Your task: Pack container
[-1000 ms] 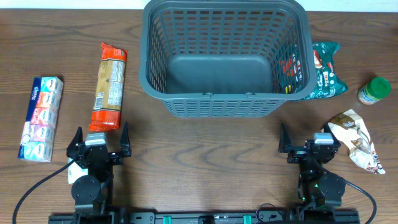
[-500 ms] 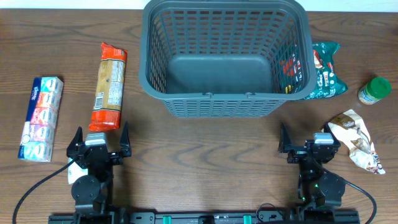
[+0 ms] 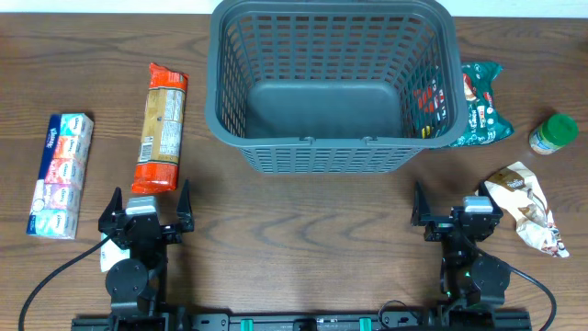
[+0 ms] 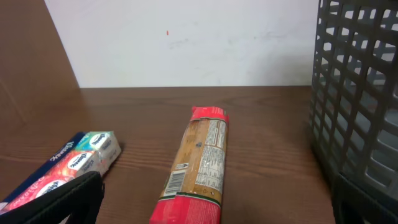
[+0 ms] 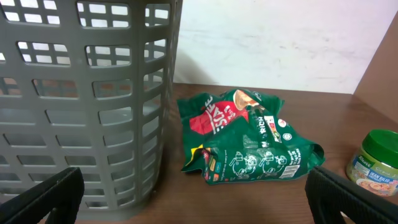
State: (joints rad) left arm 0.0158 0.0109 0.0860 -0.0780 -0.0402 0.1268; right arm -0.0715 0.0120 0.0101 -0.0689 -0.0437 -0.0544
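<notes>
Near edge of the wooden table (image 3: pixel 303 230): left gripper (image 3: pixel 149 202) sits at the near left, jaws spread wide, released, nothing between them. Right gripper (image 3: pixel 452 207) is at the near right, likewise fully spread and empty. Both point toward the far side. Just beyond the left gripper lies a long orange-red packet (image 3: pixel 160 127), flat, running near to far, its near end close ahead of the gripper, apart from it as far as the overhead view shows. Left of that, well apart, lies a tissue multipack (image 3: pixel 61 175) with blue, pink and purple panels, also lengthwise near to far. Just right of the right gripper is a crumpled white and brown bag (image 3: pixel 525 207), close beside the right-hand finger; cannot tell if they touch. Farther off and further right stands a small jar with a green lid (image 3: pixel 553 133), upright. The container (image 3: pixel 322 156) sits at the far centre of the table, upright, open side up, roughly midway between the two arms and well apart from both. It is a big dark grey plastic basket, rectangular with rounded corners, a thick rim, walls made of rows of rectangular slots that taper in toward the base, and a solid smooth bottom, bare grey. It is far larger than any packet around it. A crumpled green snack bag (image 3: pixel 480 103) lies outside it, right against its right wall, red and yellow print showing through the slots. A white wall (image 4: pixel 186 37) closes the far side.
</notes>
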